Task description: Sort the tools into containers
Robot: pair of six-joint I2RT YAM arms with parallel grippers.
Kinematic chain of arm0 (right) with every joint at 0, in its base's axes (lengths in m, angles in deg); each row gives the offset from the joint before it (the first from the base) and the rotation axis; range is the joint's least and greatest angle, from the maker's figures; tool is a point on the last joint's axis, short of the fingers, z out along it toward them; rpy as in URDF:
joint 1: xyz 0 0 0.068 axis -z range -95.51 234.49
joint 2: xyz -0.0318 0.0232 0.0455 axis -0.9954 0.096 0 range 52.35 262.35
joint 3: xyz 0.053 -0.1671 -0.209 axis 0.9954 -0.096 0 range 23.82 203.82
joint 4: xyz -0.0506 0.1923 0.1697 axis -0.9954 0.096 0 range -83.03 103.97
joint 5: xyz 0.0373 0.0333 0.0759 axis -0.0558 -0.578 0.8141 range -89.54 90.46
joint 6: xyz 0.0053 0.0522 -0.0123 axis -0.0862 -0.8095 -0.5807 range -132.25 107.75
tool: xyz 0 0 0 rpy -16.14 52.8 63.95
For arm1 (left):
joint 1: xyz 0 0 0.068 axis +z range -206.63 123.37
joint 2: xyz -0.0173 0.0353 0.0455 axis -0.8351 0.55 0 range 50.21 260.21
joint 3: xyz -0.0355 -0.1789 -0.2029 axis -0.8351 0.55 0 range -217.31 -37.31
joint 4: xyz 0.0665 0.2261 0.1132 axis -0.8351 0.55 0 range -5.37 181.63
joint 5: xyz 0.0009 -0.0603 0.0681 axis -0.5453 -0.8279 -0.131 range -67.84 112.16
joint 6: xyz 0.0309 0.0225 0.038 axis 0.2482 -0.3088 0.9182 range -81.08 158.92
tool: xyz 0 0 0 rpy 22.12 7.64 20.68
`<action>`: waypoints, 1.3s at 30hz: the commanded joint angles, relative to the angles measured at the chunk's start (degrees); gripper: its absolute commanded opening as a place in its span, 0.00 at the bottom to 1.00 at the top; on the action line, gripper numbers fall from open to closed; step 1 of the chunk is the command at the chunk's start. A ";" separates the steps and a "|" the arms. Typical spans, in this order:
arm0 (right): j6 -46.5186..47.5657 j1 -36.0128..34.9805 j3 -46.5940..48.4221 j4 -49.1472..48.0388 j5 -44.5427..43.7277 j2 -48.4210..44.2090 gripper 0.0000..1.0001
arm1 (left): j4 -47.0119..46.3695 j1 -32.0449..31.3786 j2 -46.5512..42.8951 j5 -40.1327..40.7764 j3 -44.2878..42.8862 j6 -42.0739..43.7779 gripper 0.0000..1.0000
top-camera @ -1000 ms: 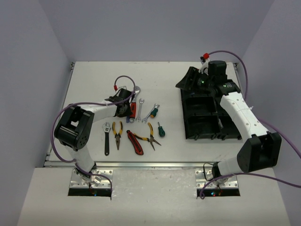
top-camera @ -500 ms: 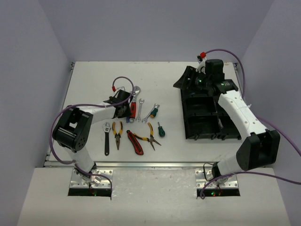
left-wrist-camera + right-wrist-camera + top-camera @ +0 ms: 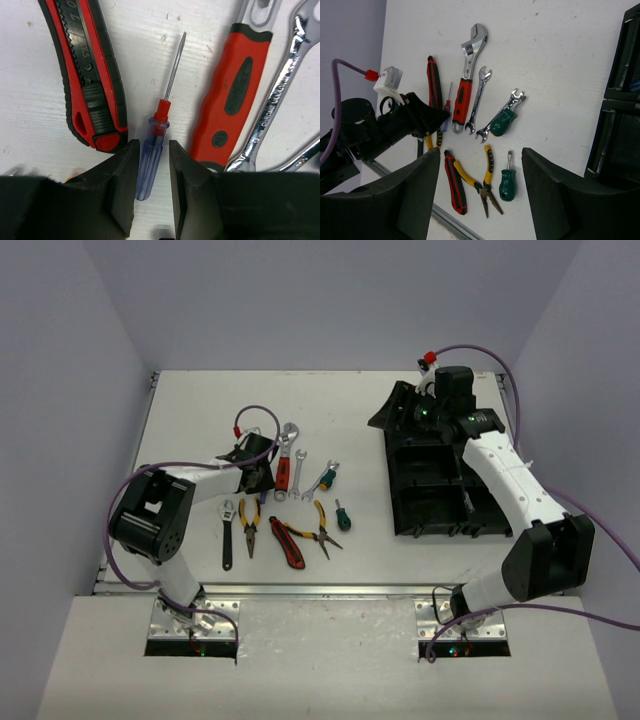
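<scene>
Nearest your arm bases, a row of tools lies on the table (image 3: 190, 410): a black-handled adjustable wrench (image 3: 227, 537), yellow-handled pliers (image 3: 249, 524), a red utility knife (image 3: 287, 544), a second pair of pliers (image 3: 320, 530) and a stubby green screwdriver (image 3: 343, 517). All of them are out on the bare table, well apart from the tray.

Just beyond that row, your left end effector (image 3: 154, 150) is down at the table over a small blue-handled screwdriver (image 3: 159, 122). Its fingers (image 3: 120, 190) stand a narrow way apart with the clear blue handle between them and the shaft pointing away from the wrist. The screwdriver lies flat on the table. You cannot tell from the wrist view whether the pads press on the handle or only flank it. Just beside the screwdriver lies another utility knife (image 3: 87, 75) on one side and a red-handled adjustable wrench (image 3: 232, 95) on the other. A silver open-ended wrench (image 3: 280, 95) lies past that.

To your right, the black organiser tray (image 3: 394, 485) runs lengthwise away from you, and its compartments are too dark to show what they hold. Farthest out, your right end effector (image 3: 481, 152) hovers over the tray's far end. Its jaws are wide apart with nothing between them.
</scene>
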 commanded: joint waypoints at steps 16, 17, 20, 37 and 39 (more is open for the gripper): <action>0.66 -0.54 0.45 -7.12 11.73 0.62 0.68 | 1.71 0.45 6.67 -3.24 -3.72 1.62 0.00; 0.27 -0.54 0.25 -8.11 14.10 0.82 0.68 | 1.76 0.45 5.15 -3.39 -3.53 1.43 0.00; -2.37 -0.53 -1.38 -12.96 20.74 1.61 0.70 | 1.30 0.07 0.14 -3.27 -2.82 0.98 0.00; -11.75 -11.45 -3.19 -32.81 21.88 5.76 0.67 | -36.95 -11.77 -29.17 -37.04 11.10 -2.38 0.00; -12.41 -11.88 -3.01 -33.38 22.38 6.28 0.59 | -37.79 -11.81 -28.53 -39.07 10.76 -2.66 0.00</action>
